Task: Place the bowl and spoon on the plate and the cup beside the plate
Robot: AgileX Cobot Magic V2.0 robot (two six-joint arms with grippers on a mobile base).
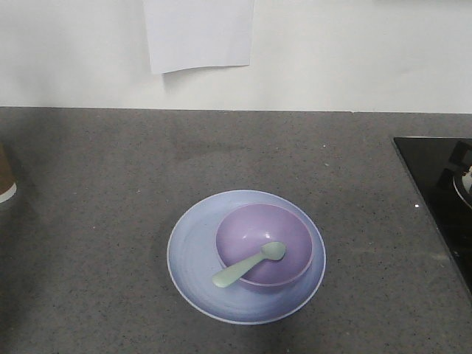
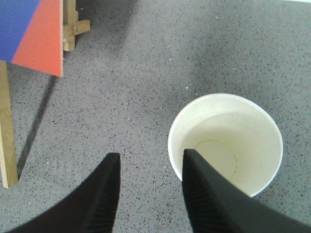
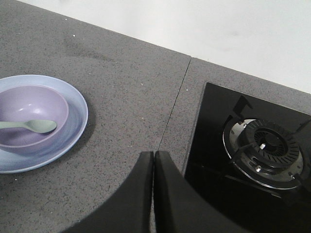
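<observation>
- Plate (image 1: 193, 254), pale blue, is seen centre-near on the grey speckled counter (image 1: 96, 221); bowl (image 1: 263, 243), lavender, is set on it, shifted twd the plate's right side.
- Spoon (image 1: 248, 265), pale mint, is laid across the bowl: scoop inside, handle resting over the near-left rim and pointing out above the plate.
- Cup (image 1: 6, 175), brown w/ white base band, is seen only in part at the far left edge in the front view, well apart from the plate.
- In the left wrist view the cup is seen upright from above, white inside, nothing in it.
- Left gripper (image 2: 150, 160) is spread open; nothing is held. One finger (image 2: 209, 194) overlaps the cup's near-left rim in the pic; contact can't be told. The other is over bare counter, left of the cup.
- Right gripper (image 3: 154, 158) is closed, fingers pressed together, nothing btwn them; it is held over the counter seam, btwn plate (left) and black hob (image 3: 214, 160) w/ burner (image 3: 265, 148) (right).
- White paper sheet (image 1: 199, 33) is fixed to the far wall.
- Red-and-blue panel (image 2: 31, 34) on a wooden frame (image 2: 7, 136) is seen far-left in the left wrist view.
</observation>
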